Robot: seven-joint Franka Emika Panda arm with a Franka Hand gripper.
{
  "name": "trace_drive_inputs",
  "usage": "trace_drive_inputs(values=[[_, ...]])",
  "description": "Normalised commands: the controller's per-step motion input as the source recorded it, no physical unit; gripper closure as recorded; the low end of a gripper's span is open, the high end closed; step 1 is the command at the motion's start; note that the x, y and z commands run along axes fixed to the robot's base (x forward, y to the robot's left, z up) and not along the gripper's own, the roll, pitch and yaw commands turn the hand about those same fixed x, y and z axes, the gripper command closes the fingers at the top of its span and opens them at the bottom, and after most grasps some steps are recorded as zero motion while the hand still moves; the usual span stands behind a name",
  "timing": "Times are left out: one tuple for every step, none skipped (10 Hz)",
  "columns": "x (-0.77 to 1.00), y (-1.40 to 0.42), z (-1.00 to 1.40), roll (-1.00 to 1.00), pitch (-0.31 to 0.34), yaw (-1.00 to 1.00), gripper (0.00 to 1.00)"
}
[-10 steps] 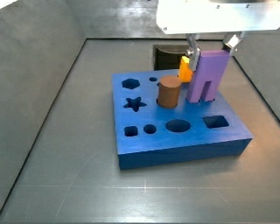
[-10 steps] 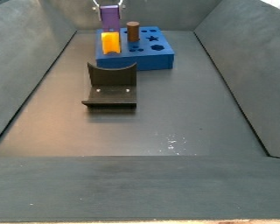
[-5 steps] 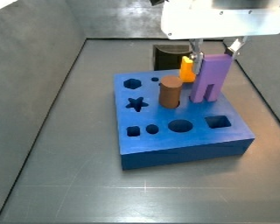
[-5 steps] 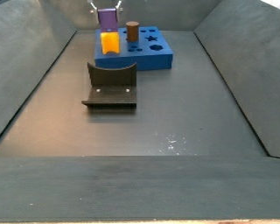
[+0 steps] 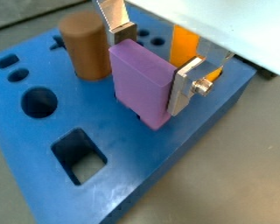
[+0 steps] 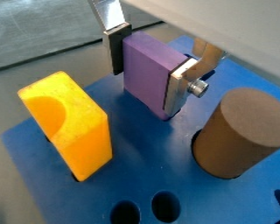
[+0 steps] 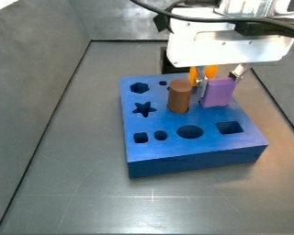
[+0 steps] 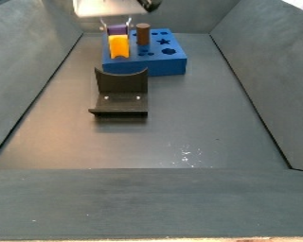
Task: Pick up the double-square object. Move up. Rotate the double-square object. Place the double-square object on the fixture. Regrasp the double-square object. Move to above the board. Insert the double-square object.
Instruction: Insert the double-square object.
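The fixture is seen nearest in a side view, apart from the board. Over the board, the gripper is clamped on the double-square object, lowered onto the board between brown cylinder and yellow block.

One board, three blocks, one fixture

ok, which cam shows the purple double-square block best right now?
A wrist view: the double-square object is large in the frame, clamped in the hand over the board. Both wrist views show it close. In a side view it is small; in the far one, barely visible.
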Motion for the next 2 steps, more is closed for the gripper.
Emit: trace_drive_inputs(values=[[0.00,0.02,0.00,-0.03,0.000,0.00,1.00],[0.00,0.00,0.00,0.00,0.000,0.00,1.00]])
